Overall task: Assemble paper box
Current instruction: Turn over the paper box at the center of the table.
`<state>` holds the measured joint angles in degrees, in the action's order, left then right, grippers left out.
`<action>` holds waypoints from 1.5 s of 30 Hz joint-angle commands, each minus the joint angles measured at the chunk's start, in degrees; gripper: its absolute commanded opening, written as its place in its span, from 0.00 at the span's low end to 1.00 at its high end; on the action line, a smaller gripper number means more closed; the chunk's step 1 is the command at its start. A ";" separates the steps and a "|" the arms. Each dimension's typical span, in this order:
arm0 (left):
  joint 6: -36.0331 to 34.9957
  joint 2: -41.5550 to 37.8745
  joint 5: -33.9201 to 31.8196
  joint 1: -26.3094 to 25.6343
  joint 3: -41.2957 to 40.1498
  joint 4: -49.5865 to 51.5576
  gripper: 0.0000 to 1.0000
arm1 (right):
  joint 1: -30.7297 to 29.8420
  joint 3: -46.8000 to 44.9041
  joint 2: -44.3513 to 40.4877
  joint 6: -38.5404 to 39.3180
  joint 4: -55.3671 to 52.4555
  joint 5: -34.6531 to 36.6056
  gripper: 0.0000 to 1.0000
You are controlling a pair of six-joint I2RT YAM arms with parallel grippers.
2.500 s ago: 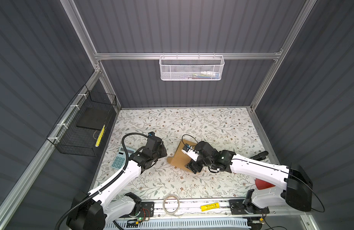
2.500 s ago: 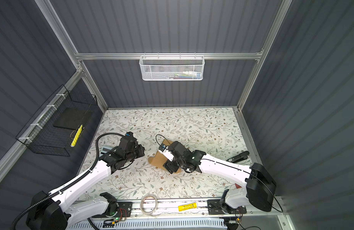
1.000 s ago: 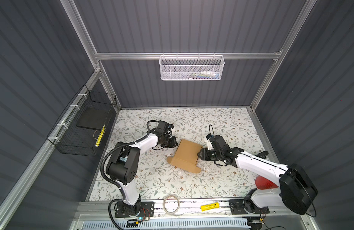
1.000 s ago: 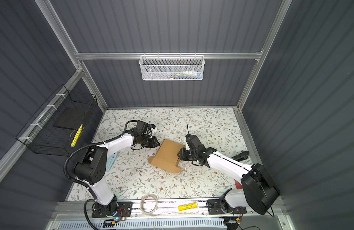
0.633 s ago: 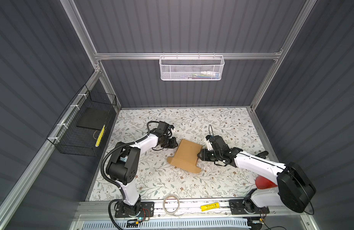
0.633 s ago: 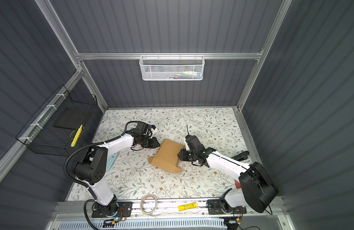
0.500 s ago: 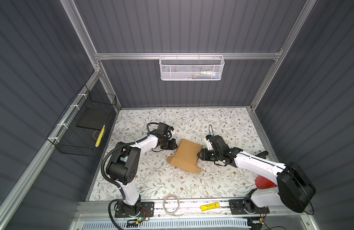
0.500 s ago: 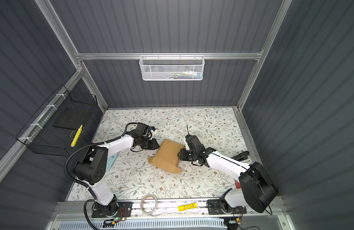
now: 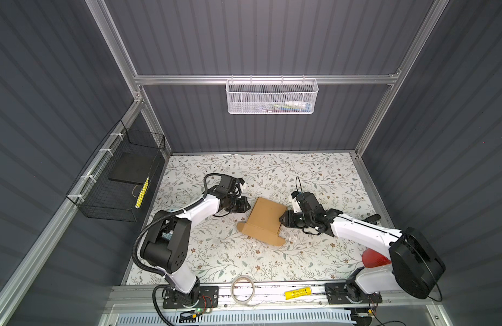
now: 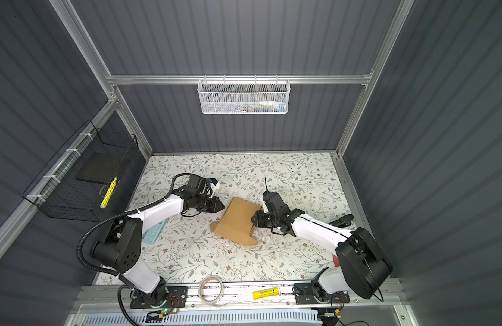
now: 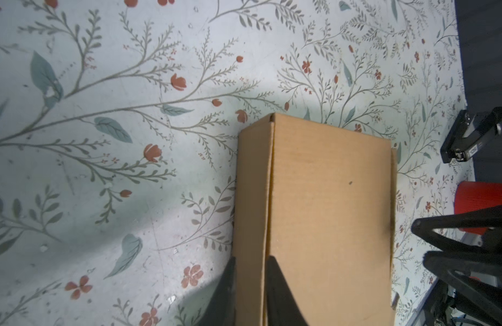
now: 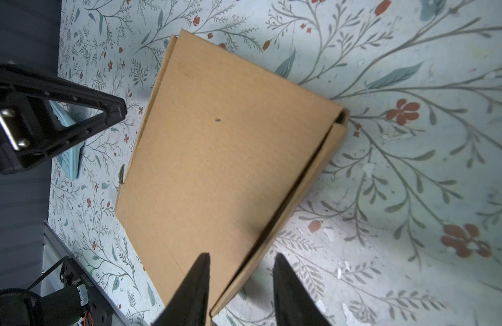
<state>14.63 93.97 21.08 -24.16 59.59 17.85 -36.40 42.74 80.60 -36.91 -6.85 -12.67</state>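
Grippers: 2 | left gripper (image 11: 249, 285) parted at paper box (image 9: 265, 218) wall | right gripper (image 12: 241, 285) straddles edge, parted

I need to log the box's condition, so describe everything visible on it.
The box is plain brown corrugated cardboard, folded into a flat rectangular shape with its lid down, lying askew mid-table. A flap with rounded tabs juts out at its near end. A small dark speck marks the top. The left gripper straddles one side wall; the right gripper straddles the opposite edge, where a gap shows under the lid.
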 commanded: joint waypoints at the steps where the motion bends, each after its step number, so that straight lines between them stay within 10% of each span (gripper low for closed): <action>1: 0.75 -1.60 0.77 0.43 -0.80 -0.09 0.21 | 0.28 -0.80 0.44 -0.01 0.56 -0.08 0.40; 45: 0.52 3.49 2.83 0.43 -4.49 -4.27 0.20 | 0.44 -1.74 -2.52 -0.62 1.71 0.09 0.39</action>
<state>15.62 96.27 24.05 -24.16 55.81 13.63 -36.14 41.45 79.53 -37.12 -5.50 -12.86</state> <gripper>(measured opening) 0.203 0.393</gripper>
